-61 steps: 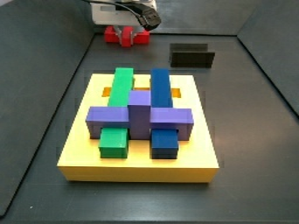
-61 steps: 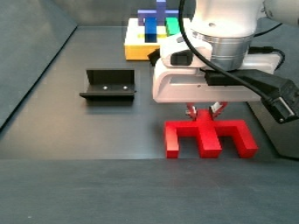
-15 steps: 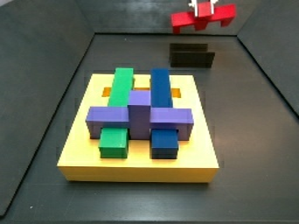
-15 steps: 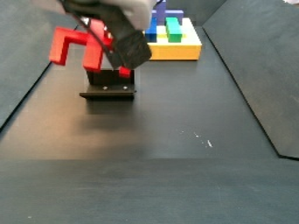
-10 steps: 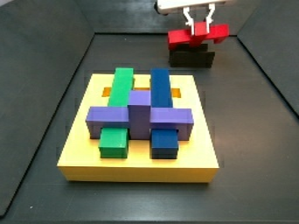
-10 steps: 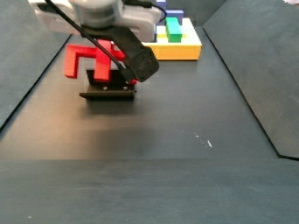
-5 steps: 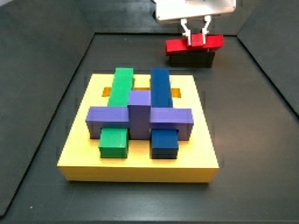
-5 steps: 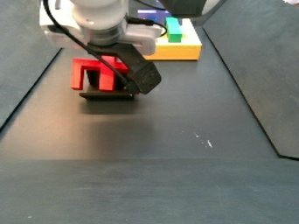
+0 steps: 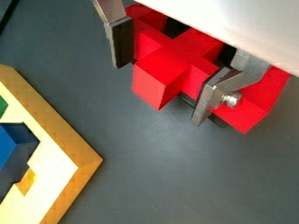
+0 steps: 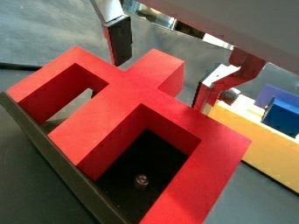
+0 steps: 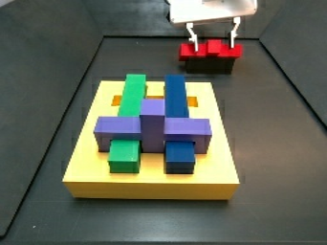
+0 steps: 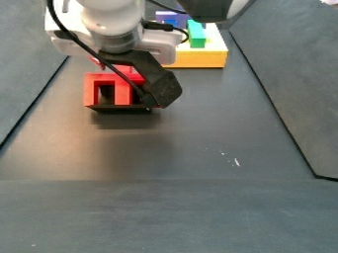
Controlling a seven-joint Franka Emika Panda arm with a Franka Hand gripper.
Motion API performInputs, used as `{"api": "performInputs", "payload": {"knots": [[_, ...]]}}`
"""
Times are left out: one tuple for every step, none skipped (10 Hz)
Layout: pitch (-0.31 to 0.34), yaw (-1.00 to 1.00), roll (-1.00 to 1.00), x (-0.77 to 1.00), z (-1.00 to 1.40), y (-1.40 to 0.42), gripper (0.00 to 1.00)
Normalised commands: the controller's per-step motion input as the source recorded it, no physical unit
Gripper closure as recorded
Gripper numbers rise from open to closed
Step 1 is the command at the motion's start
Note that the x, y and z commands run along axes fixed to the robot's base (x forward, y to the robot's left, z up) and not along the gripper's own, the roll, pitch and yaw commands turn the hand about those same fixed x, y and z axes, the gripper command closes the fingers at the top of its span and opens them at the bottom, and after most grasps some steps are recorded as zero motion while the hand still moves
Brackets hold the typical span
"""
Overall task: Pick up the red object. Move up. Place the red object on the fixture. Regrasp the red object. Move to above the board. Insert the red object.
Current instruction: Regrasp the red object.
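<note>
The red object (image 11: 208,50) lies on the dark fixture (image 11: 212,65) at the far end of the floor, its prongs showing in a side view (image 12: 111,90) above the fixture (image 12: 122,107). My gripper (image 11: 215,38) hangs right over it. In both wrist views the fingers (image 9: 117,39) (image 10: 222,86) stand on either side of the red object's (image 9: 163,74) middle prong (image 10: 146,74) with a gap, so the gripper (image 10: 166,80) is open. The yellow board (image 11: 153,180) carries green, blue and purple blocks.
The board's edge (image 9: 59,149) shows close beside the fixture in a wrist view. Dark walls enclose the floor on the sides and back (image 11: 288,77). The robot hand (image 12: 113,35) hides part of the red object in a side view.
The red object has come down the last bit onto the fixture. The fingers, shut on it half a second ago, have spread apart and let it go.
</note>
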Motion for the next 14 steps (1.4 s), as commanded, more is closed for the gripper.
{"api": "performInputs", "payload": {"knots": [[-0.146, -0.09, 0.74, -0.16, 0.37, -0.05, 0.00], [0.000, -0.02, 1.00, 0.00, 0.32, -0.07, 0.00], [0.000, 0.00, 1.00, 0.00, 0.18, -0.09, 0.00], [-0.037, 0.00, 1.00, -0.05, 0.15, -0.08, 0.00], [0.000, 0.00, 1.00, 0.00, 0.14, -0.05, 0.00], [0.000, 0.00, 1.00, 0.03, 0.02, -0.06, 0.00], [-0.009, 0.01, 1.00, 0.00, 0.00, -0.08, 0.00], [0.000, 0.06, 1.00, 0.05, 0.00, -0.06, 0.00], [0.043, 0.06, 1.00, 0.07, 0.00, -0.05, 0.00], [0.000, 0.08, 1.00, 0.00, 0.00, -0.08, 0.00], [0.009, 0.13, 1.00, 0.06, 0.03, -0.11, 0.00], [0.037, 0.12, 1.00, 0.09, 0.03, -0.11, 0.00], [0.000, 0.12, 1.00, 0.00, 0.02, -0.12, 0.00], [0.000, 0.14, 1.00, 0.06, 0.00, -0.09, 0.00]]}}
